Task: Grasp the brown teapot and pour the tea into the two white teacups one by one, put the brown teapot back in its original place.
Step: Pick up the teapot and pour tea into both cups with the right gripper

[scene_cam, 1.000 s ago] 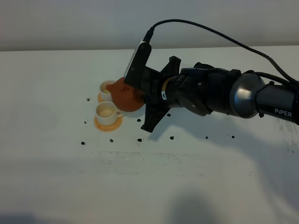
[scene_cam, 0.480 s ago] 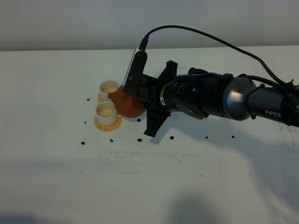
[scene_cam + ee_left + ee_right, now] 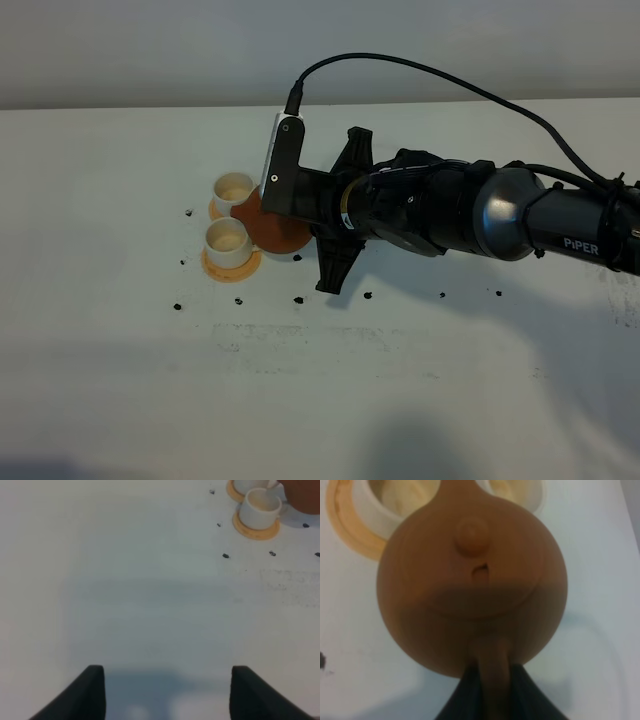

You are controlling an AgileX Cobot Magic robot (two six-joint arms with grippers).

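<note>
Left wrist view has the left gripper (image 3: 167,690) spread wide over the white table (image 3: 150,595). Exterior high view, from the left: two white teacups (image 3: 227,240), cream inside, contents unclear, each on one of two orange coasters (image 3: 232,268). Next comes one brown teapot (image 3: 270,225), lid on, upright beside the teacups. The right gripper (image 3: 489,695) pinches its handle.

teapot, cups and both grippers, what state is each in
brown teapot: lidded, held in the right gripper
near teacup: upright on near coaster
far teacup: upright on far coaster
right gripper: shut on brown teapot
left gripper: open, empty
</note>
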